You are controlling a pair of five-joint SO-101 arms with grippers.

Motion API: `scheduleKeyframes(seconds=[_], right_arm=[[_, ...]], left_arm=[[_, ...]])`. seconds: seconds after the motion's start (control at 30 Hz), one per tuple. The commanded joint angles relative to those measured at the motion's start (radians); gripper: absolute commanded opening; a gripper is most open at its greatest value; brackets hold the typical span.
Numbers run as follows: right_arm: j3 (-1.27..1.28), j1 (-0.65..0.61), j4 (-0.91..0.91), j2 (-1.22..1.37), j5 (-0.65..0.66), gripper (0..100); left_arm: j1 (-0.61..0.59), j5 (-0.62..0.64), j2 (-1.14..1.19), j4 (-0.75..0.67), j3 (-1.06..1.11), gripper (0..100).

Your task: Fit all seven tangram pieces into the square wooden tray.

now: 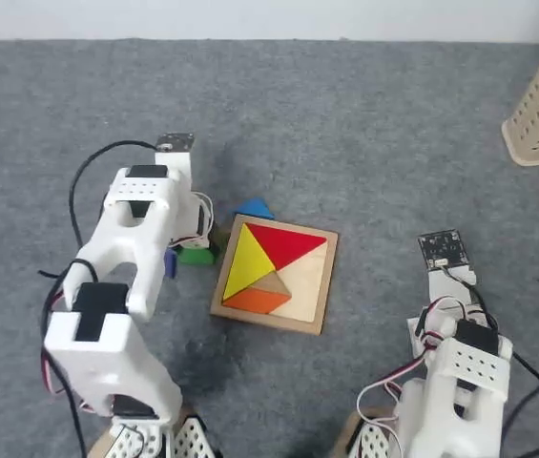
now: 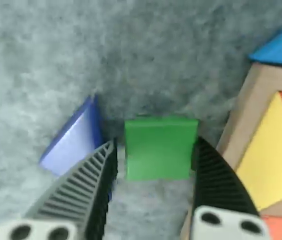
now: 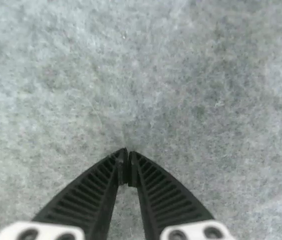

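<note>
Left gripper (image 2: 154, 145): jaws parted, straddling green square piece (image 2: 158, 147), which lies flat on grey felt (image 2: 131, 50). One finger against piece's side, other seemingly a sliver off, so not clamped. Periwinkle piece (image 2: 73, 140) just beside that outer finger. Wooden tray (image 2: 248, 100) just beside green square on opposite side. Yellow triangle (image 1: 243, 262), red triangle (image 1: 283, 243), orange parallelogram (image 1: 258, 301) seated inside tray. Light-blue triangle (image 1: 254, 208) at tray's far corner, outside it. Right gripper (image 3: 127, 165): jaws pressed together, holding nothing, over felt, well apart from tray.
</note>
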Motion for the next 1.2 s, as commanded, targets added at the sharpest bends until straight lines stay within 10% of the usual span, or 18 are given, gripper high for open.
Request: scheduleKeyframes(seconds=[0.0,1.17], right_arm=[[0.003,-0.013,-0.018,-0.025,-0.005,0.6],[0.005,-0.013,-0.018,-0.025,-0.005,0.6]], left_arm=[[0.032,-0.048,-0.003,0.008,-0.002,23],[0.153,-0.181,-0.152,0.086,-0.013,18]])
